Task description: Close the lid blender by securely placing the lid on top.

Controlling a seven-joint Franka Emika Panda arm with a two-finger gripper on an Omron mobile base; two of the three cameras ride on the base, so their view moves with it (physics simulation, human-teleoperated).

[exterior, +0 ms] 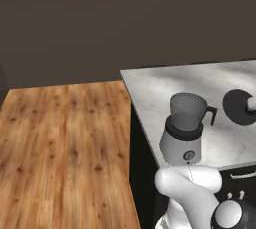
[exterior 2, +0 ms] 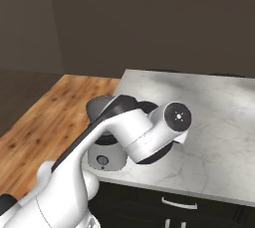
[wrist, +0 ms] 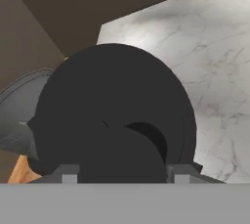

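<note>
The blender (exterior: pixel 184 132) stands near the marble counter's front left corner, a silver-grey base under a translucent grey jar whose mouth is open. The lid (exterior: pixel 239 107), a flat black disc, is to the right of the jar and apart from it. My gripper (exterior: pixel 250 104) shows as a bit of white at the right edge, on the lid. In the hand view the lid (wrist: pixel 112 100) faces the camera and my gripper (wrist: pixel 122 171) is shut on its dark knob (wrist: pixel 122 154). The jar (wrist: pixel 19 105) shows at left behind it. The arm hides most of the blender (exterior 2: pixel 102 158) in the right base view.
The marble counter (exterior: pixel 200 85) ends at its left edge just beside the blender, with wooden floor (exterior: pixel 60 143) beyond. Dark cabinet drawers with a handle (exterior 2: pixel 177 203) run below the front edge. A dark wall stands behind.
</note>
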